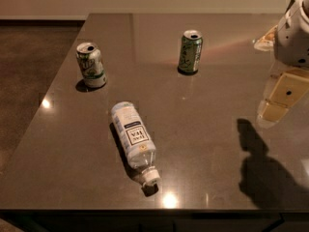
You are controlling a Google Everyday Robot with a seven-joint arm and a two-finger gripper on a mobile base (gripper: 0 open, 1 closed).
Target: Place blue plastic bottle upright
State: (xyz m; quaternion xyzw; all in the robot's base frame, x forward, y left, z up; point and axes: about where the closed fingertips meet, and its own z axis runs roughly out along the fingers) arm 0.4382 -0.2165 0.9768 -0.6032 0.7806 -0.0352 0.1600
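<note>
The blue plastic bottle [133,138] lies on its side in the near-left part of the dark, glossy worktop [207,129]. Its white cap points toward the near edge and its base toward the far left. The label faces up with its dark text patch showing, though the print is too small to read. Beyond it stand two green-and-white cans, both upright with their opened tops showing: the left can [91,64] near the left edge and the right can [190,52] farther back toward the middle, each well apart from the bottle. The gripper [282,98] hangs at the right edge, well apart from the bottle. It shows as a pale beige part below a white arm segment [294,33], and both are cut off by the border. The gripper is open, and nothing is seen in its hold. Its dark shadow [263,170] falls on the worktop near the front right.
</note>
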